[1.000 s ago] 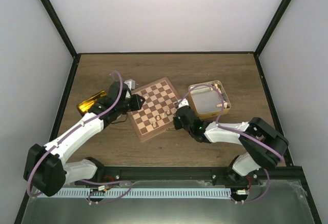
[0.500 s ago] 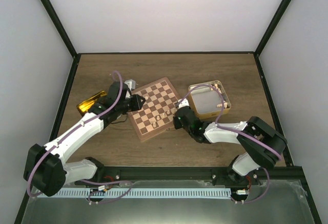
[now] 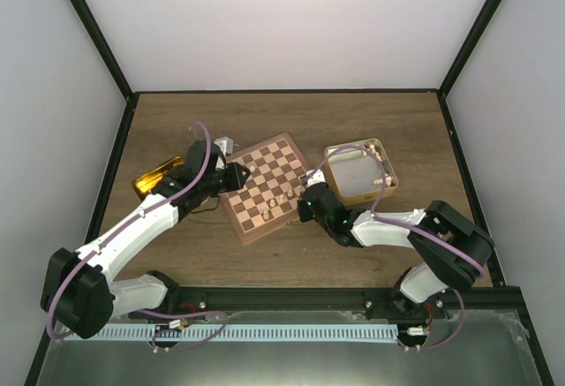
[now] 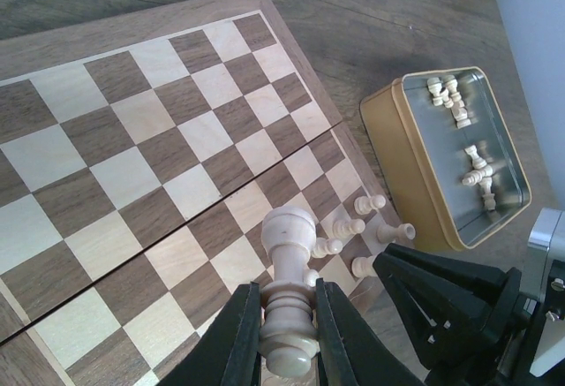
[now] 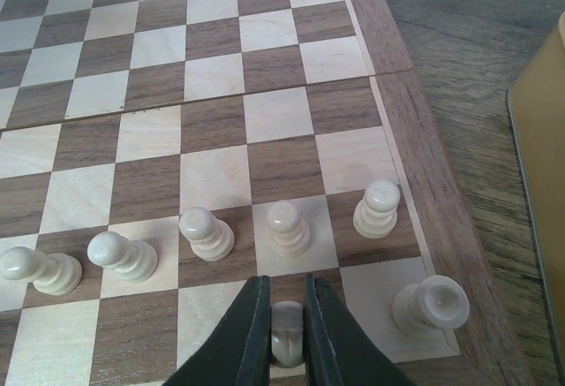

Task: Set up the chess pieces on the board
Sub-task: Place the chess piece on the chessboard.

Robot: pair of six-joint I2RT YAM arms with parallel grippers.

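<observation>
The board (image 3: 268,186) lies tilted mid-table and also shows in the left wrist view (image 4: 132,165) and the right wrist view (image 5: 221,77). My left gripper (image 4: 287,333) is shut on a tall cream piece (image 4: 290,280), held above the board's far-left part. My right gripper (image 5: 287,337) is shut on a small cream piece (image 5: 286,333) over a back-row square by the board's right corner (image 3: 305,202). Several cream pawns (image 5: 288,227) stand in a row ahead of it. A cream rook (image 5: 430,305) stands in the corner square.
A gold tin (image 3: 359,172) with several cream pieces (image 4: 463,139) sits right of the board. Another gold tin (image 3: 154,177) lies left of the board, partly hidden by my left arm. Dark frame rails edge the table.
My right gripper has barely moved. My left arm has barely moved.
</observation>
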